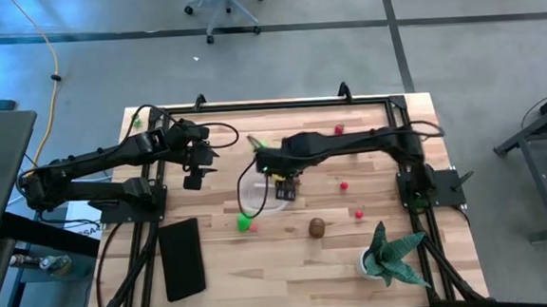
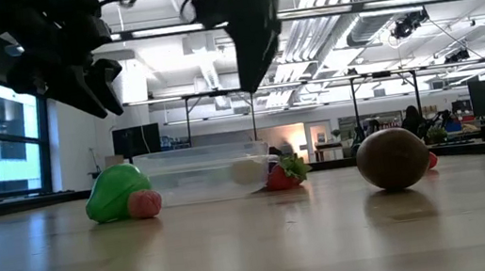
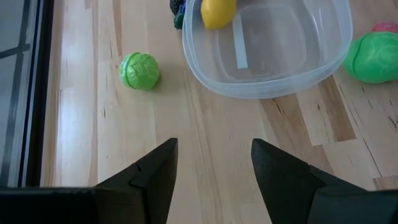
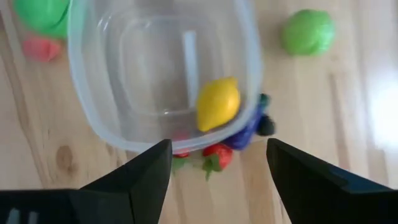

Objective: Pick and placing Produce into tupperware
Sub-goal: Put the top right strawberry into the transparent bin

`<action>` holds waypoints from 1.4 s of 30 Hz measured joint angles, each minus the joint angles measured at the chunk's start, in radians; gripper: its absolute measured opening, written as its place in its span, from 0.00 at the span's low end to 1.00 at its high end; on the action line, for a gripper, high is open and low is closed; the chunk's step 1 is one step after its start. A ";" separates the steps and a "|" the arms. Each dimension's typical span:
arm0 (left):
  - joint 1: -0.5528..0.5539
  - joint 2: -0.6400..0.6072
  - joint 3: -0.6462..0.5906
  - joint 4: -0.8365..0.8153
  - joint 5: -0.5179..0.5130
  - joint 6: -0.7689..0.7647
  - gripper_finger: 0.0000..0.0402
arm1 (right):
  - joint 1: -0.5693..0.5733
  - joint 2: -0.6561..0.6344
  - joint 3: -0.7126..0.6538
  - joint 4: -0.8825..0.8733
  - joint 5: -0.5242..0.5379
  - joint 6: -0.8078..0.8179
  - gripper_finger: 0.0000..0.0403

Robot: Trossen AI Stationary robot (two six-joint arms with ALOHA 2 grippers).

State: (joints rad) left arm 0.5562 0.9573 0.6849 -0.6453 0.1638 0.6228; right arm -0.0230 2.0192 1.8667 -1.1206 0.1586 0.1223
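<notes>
1. The clear, round-cornered plastic tupperware tub (image 4: 163, 74) sits mid-tabletop (image 1: 289, 257), holding one yellow toy lemon (image 4: 217, 104) against its wall.
2. Just outside that wall lie a red strawberry (image 4: 217, 157) and a dark purple piece (image 4: 250, 129); a green ball (image 3: 139, 70) rests near another side.
3. The right hand (image 4: 217, 163) hangs over the tub, fingers apart and empty.
4. Likely next: fetch more produce. Approach from straight above and avoid nudging the tub.
5. The left hand (image 3: 214, 163) hovers beside the tub, fingers apart, empty.
</notes>
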 joint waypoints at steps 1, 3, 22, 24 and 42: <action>0.000 0.000 0.000 0.000 0.000 0.000 0.48 | -0.009 -0.040 -0.045 0.034 0.008 0.017 0.63; 0.000 0.000 0.000 0.000 0.000 0.000 0.48 | -0.030 -0.125 -0.143 0.103 0.047 0.073 0.63; 0.000 0.000 0.000 0.000 0.000 0.000 0.48 | -0.539 -0.346 -0.483 0.162 0.001 0.819 0.63; 0.000 0.000 0.000 0.000 0.000 0.000 0.48 | -0.561 -0.319 -0.482 0.159 -0.013 0.821 0.63; 0.000 0.000 0.000 0.000 0.000 0.000 0.48 | -0.593 -0.181 -0.517 0.086 0.084 1.013 0.63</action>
State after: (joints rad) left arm 0.5563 0.9573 0.6849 -0.6450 0.1637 0.6228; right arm -0.6158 1.8382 1.3494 -1.0344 0.2424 1.1352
